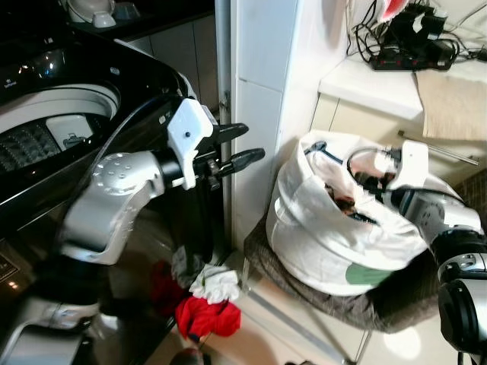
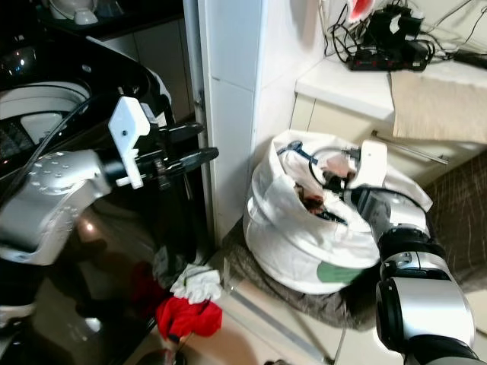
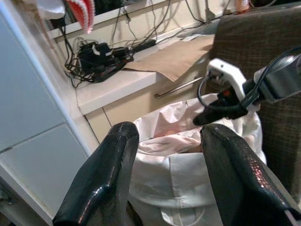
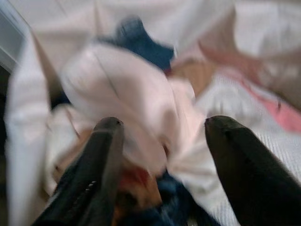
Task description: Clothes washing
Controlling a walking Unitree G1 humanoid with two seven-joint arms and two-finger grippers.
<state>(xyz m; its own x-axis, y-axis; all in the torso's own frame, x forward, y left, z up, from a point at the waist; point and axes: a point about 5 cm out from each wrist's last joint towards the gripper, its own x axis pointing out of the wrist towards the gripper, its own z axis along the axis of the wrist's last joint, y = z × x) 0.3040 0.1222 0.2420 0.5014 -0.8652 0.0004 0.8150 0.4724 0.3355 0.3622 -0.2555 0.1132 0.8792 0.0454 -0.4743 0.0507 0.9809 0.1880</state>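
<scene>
Right pincer (image 4: 160, 141), fingers apart, reaches into the white laundry bag (image 1: 327, 236) to grab clothes (image 4: 122, 94); left pincer (image 1: 242, 146) waits apart, empty, beside the washing machine (image 1: 53, 114).

Robot reaches into white laundry bag (image 1: 327, 236) beside the washing machine (image 1: 68, 114).
The right gripper (image 1: 356, 199) is inside the bag's mouth among clothes; the left gripper (image 1: 245, 144), fingers parted, hangs between machine and bag. Red and white garments (image 1: 205, 304) lie on the floor below it.
</scene>
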